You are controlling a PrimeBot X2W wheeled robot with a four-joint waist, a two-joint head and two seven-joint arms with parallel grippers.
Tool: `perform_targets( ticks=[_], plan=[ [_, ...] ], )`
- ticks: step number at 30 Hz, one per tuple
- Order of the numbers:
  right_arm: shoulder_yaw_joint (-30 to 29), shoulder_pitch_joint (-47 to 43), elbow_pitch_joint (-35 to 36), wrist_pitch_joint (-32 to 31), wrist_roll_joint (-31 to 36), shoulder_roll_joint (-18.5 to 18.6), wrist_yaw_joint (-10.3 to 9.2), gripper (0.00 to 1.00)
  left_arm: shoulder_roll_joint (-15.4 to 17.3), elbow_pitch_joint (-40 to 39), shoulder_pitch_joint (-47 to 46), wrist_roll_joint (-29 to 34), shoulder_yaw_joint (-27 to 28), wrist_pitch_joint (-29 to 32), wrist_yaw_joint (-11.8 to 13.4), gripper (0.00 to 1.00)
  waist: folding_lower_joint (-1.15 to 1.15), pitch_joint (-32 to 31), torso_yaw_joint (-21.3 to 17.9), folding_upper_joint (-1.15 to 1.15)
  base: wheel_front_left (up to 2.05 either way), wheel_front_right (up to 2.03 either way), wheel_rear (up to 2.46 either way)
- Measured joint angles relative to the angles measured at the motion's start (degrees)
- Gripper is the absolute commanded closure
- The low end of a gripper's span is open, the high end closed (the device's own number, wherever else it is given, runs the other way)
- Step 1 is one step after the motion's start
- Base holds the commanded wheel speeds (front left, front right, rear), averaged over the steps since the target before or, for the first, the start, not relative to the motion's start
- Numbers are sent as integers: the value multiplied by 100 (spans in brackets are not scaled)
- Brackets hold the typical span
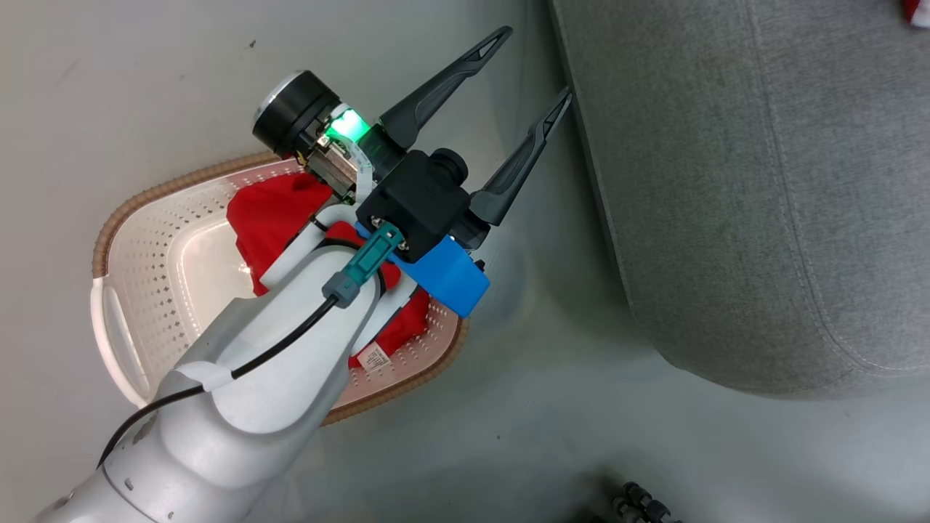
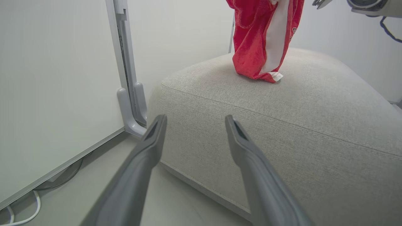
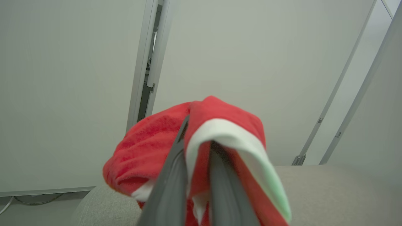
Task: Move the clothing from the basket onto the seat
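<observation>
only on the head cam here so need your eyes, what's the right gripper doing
Observer: The right gripper is shut on the red and white garment, which drapes over it.
Operator: ok is that garment over the seat
Observer: Yes. In the left wrist view it hangs above the seat, and its lower hem looks to be just touching the top of the cushion.
</observation>
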State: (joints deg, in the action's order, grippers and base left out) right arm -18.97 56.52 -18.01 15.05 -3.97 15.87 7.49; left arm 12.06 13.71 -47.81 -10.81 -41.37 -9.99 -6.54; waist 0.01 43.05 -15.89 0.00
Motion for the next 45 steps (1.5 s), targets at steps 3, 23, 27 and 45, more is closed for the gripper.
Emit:
perform_targets(
  ticks=[3,23,27,45],
  plan=[
    [7,58,-517,-1,-5,-4,0,100,15,-7,-21,22,-19,0,1,0,0,100,48,0,0,0,0],
    [178,-452,-2176,-1,-470,-233,-1,0,-8,202,-48,-90,-108,-169,68,0,-1,-57,134,0,0,0,0],
    [159,-736,-2103,0,-528,-259,0,0,-30,265,22,-141,-135,-237,89,0,-1,-240,125,0,0,0,0],
    [169,-2766,-548,0,-424,-611,-1,0,-100,487,825,-526,177,-494,356,0,-1,-1478,222,0,0,0,0]
  ],
)
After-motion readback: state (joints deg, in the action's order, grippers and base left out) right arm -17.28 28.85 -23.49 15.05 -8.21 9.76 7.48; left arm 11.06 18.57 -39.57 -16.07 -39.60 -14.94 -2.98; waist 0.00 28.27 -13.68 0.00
